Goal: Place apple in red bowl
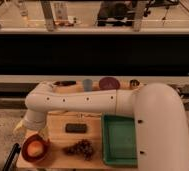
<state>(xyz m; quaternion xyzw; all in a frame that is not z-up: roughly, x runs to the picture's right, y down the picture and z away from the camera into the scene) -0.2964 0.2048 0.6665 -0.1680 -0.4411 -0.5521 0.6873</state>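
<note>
The apple (pixel 32 148), small and yellow-orange, lies inside the red bowl (pixel 42 153) at the front left corner of the wooden table. My gripper (pixel 32 131) hangs just above the bowl's far rim, at the end of the white arm (pixel 83 102) that reaches in from the right. It is open, its pale fingers (pixel 20 125) spread to either side, and nothing is between them. The apple sits free of the fingers.
A cluster of dark grapes (pixel 80 148) lies right of the bowl, with a small dark block (pixel 75 128) behind it. A green tray (pixel 121 141) fills the table's right side. At the back stand a blue cup (pixel 88 85) and a purple bowl (pixel 109 83).
</note>
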